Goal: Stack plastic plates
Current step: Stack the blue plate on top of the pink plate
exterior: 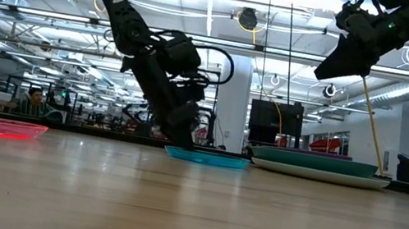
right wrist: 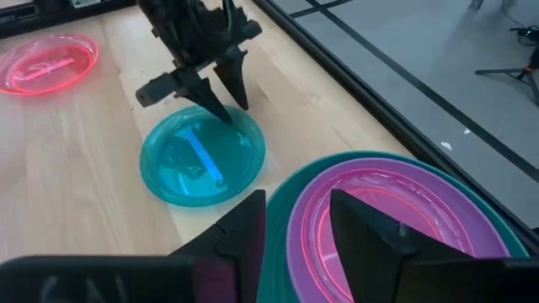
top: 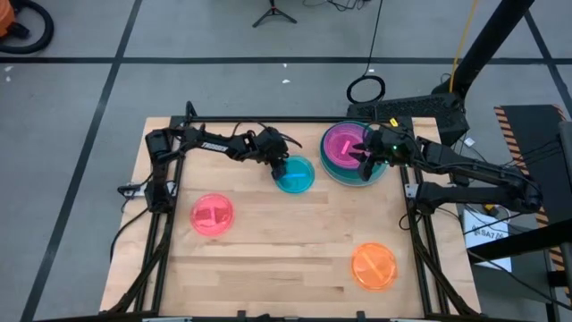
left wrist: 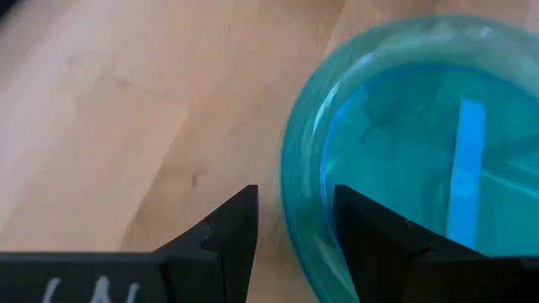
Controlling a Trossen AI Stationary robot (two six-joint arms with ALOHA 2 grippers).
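A small cyan plate [top: 295, 175] lies flat on the wooden table, at the far middle. My left gripper [left wrist: 295, 198] is down at its far-left rim [left wrist: 290, 181], open. One finger is over the inside of the plate and one is outside over the wood. To the right stands a stack [top: 353, 152]: a small pink plate [right wrist: 396, 223] in a purple plate [right wrist: 313, 202] on a dark green plate [exterior: 313, 160], with a pale one [exterior: 319, 174] beneath. My right gripper [right wrist: 296, 206] hangs open above the stack, well clear of it in the low view. My left gripper comes slanting down from the table's left and far side, its fingers [left wrist: 240, 219] astride the cyan plate's rim. I cannot tell whether either finger touches the rim. The plate lies flat on the table.
A pink-red plate [top: 212, 215] lies at the left of the table and an orange plate [top: 374, 266] at the near right. Bare wood lies between them. A black frame [top: 268, 119] runs along the table's far edge.
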